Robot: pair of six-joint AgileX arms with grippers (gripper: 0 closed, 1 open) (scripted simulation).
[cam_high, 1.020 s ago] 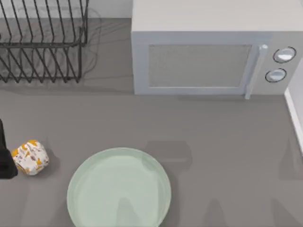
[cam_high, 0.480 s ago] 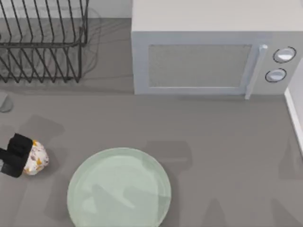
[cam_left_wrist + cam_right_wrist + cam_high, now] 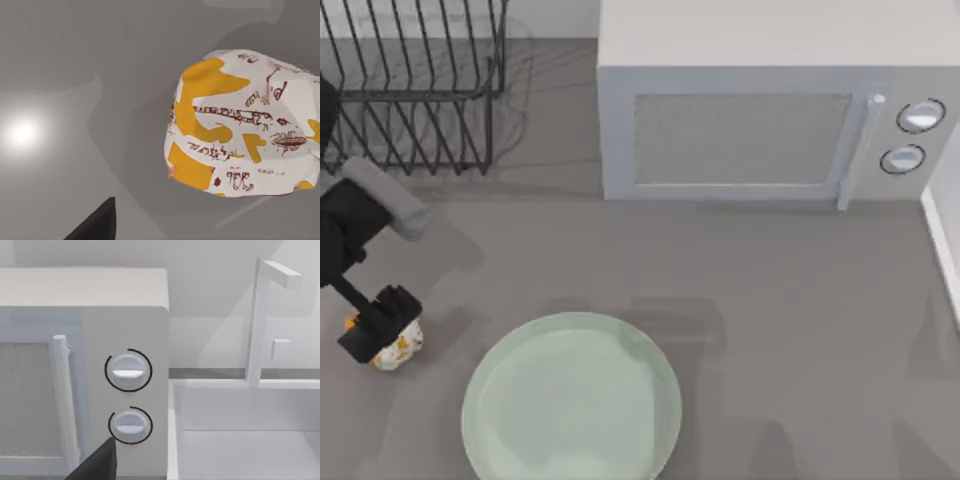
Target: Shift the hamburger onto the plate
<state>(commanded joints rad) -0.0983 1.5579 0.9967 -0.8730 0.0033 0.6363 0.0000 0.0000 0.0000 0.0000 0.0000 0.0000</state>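
Observation:
The hamburger (image 3: 400, 347), a small white-wrapped lump with orange patches, lies on the grey table near the left edge, left of the plate (image 3: 571, 398). That plate is large, round and pale mint green, and nothing lies on it. My left gripper (image 3: 378, 322) hangs right over the hamburger and covers its upper left part; it is open. In the left wrist view the hamburger (image 3: 245, 125) sits close below, with one dark fingertip (image 3: 97, 226) off to its side and not touching. A dark fingertip (image 3: 97, 465) of my parked right gripper faces the microwave's knobs.
A white microwave (image 3: 760, 120) with its door shut stands at the back, centre to right. A black wire dish rack (image 3: 410, 90) stands at the back left, just behind my left arm. A white ledge (image 3: 945, 240) runs along the table's right edge.
My left arm has swung in from the left edge, and its gripper has come over the hamburger. The hamburger and plate have stayed in place.

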